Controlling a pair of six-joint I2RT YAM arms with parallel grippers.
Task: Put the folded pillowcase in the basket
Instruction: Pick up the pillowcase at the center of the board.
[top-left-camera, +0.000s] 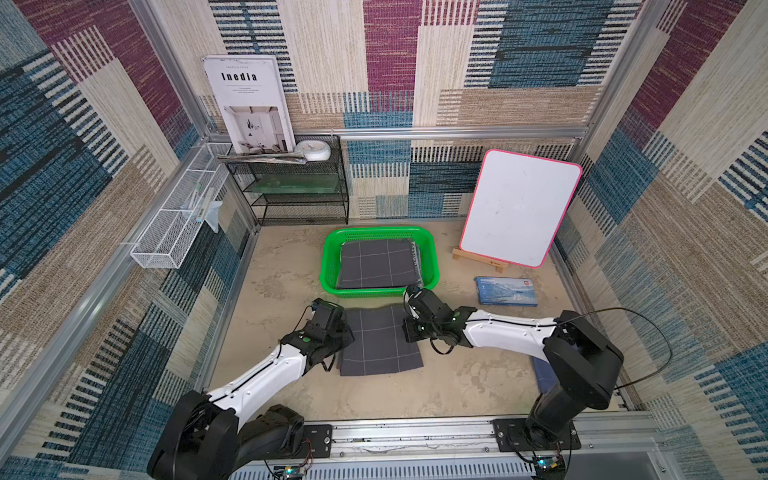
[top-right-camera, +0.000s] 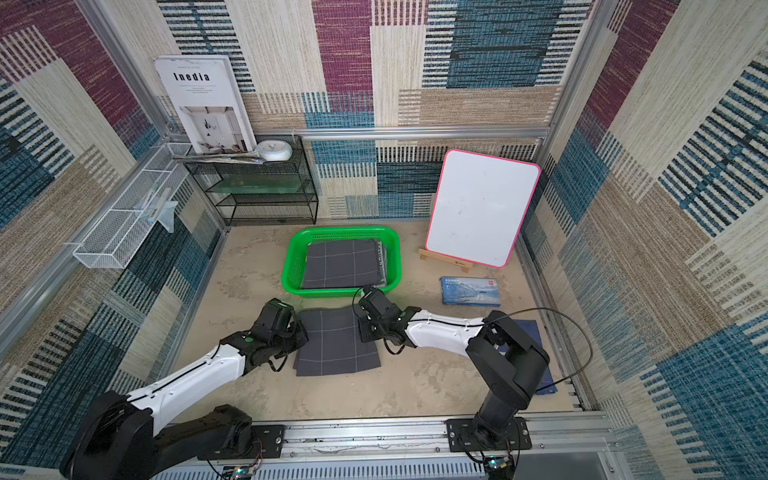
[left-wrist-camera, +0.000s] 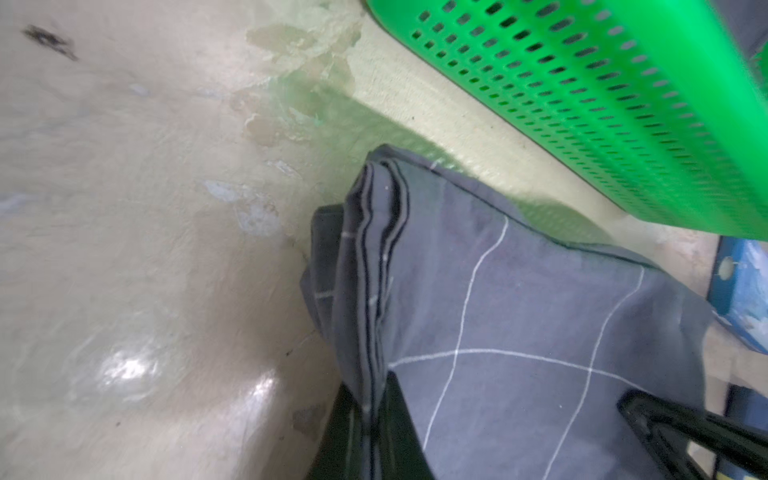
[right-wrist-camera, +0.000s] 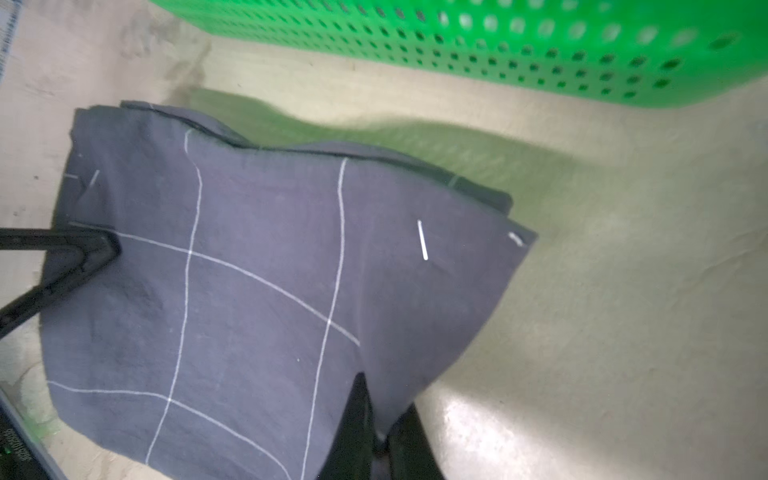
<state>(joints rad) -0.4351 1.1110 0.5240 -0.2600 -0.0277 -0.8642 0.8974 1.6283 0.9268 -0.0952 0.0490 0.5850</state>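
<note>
The left gripper and right gripper are pinching opposite side edges of the near-square folded pillowcase, its far edge lying just short of the basket, with bare table flanking it.

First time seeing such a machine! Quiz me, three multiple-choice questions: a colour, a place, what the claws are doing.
1. What colour rims the whiteboard?
A. Yellow
B. Black
C. Pink
2. Where is the folded pillowcase the arms handle?
A. Outside the basket, on the robot's side
B. Inside the basket
C. Against the whiteboard
3. How are the left gripper and right gripper?
A. Both open
B. Both shut on the pillowcase
C. Both shut, empty
1 C, its edge is pink; 2 A, it lies short of the green wall; 3 B, each wrist view shows cloth pinched.
</note>
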